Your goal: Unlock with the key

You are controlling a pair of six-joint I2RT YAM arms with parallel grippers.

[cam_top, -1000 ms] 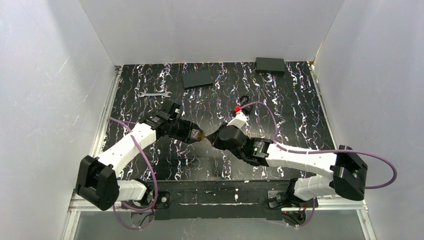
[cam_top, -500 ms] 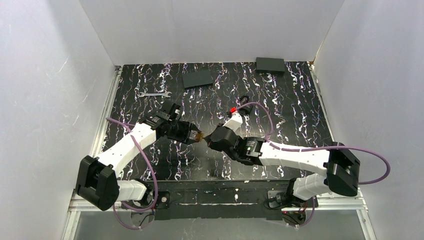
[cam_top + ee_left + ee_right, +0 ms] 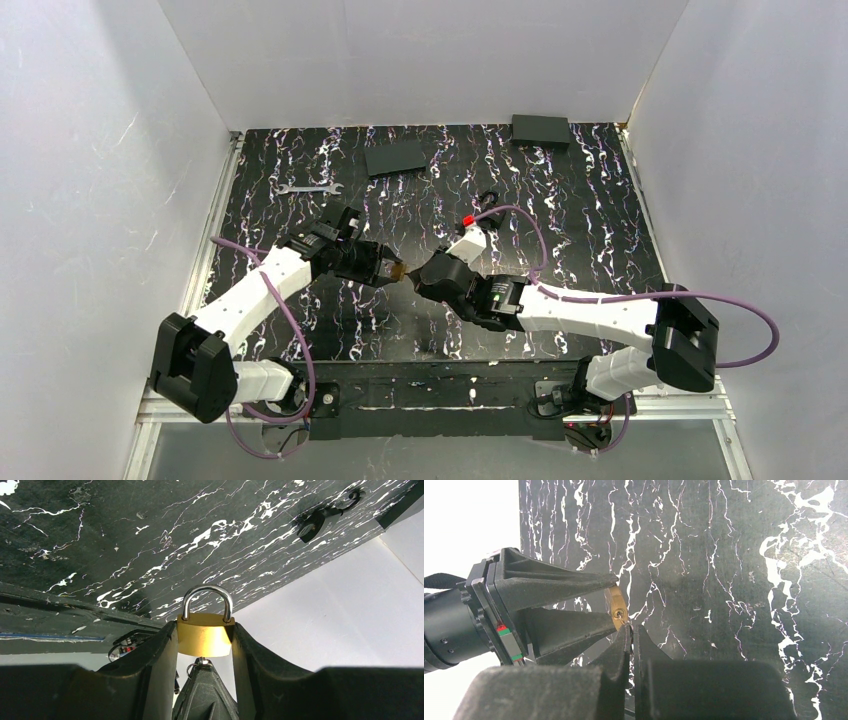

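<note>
**Marbled counter (image 3: 600, 230) hosts a two-armed meeting**

Above the black, white-veined surface, boxed in by white walls (image 3: 420, 60), the left fingers (image 3: 160, 650) clamp a brass padlock (image 3: 205, 634) by its sides. It is held clear of the counter, with its shackle pointing away from the wrist. The right fingers (image 3: 621, 647) are clenched on the key (image 3: 623, 618). Only its thin silvery blade shows, at the keyhole in the lock's base. A black padlock (image 3: 488, 199) and a wrench (image 3: 309, 187) lie farther back, well apart.
</note>
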